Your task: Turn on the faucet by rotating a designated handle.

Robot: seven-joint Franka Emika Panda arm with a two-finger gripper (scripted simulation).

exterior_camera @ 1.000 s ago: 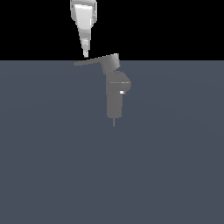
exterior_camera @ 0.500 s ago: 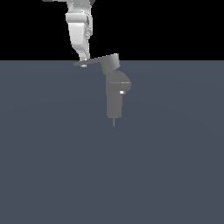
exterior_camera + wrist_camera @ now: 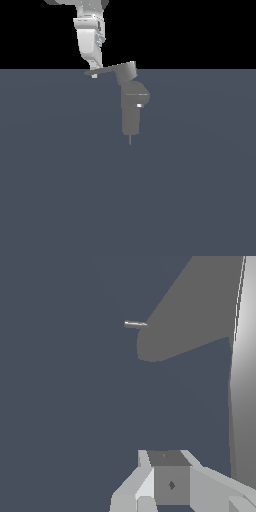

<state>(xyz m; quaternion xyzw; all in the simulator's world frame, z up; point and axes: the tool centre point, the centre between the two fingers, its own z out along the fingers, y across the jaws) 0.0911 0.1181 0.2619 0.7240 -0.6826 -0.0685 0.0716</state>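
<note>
The faucet [image 3: 131, 114] is a grey upright column with a rounded bulge, a tiny white spot [image 3: 139, 105] and a thin pin [image 3: 130, 140] below. The handle [image 3: 102, 71] is a thin flat lever reaching to the exterior view's left from a blocky hub [image 3: 128, 71] on top of the column. My white gripper [image 3: 94, 71] comes down from above with its fingers together, and its tip touches the lever near its pointed end. In the wrist view the gripper [image 3: 169, 482] looks shut and empty. The faucet [image 3: 192, 311] and its pin [image 3: 135, 324] lie beyond it, and the lever [image 3: 245, 386] runs alongside.
A flat dark blue-grey floor [image 3: 60, 190] fills the lower part of the exterior view, with a black background above. Nothing else stands near the faucet.
My gripper has come down and slightly to the exterior view's left, from above the lever to touching its end. The hub and lever have not moved.
</note>
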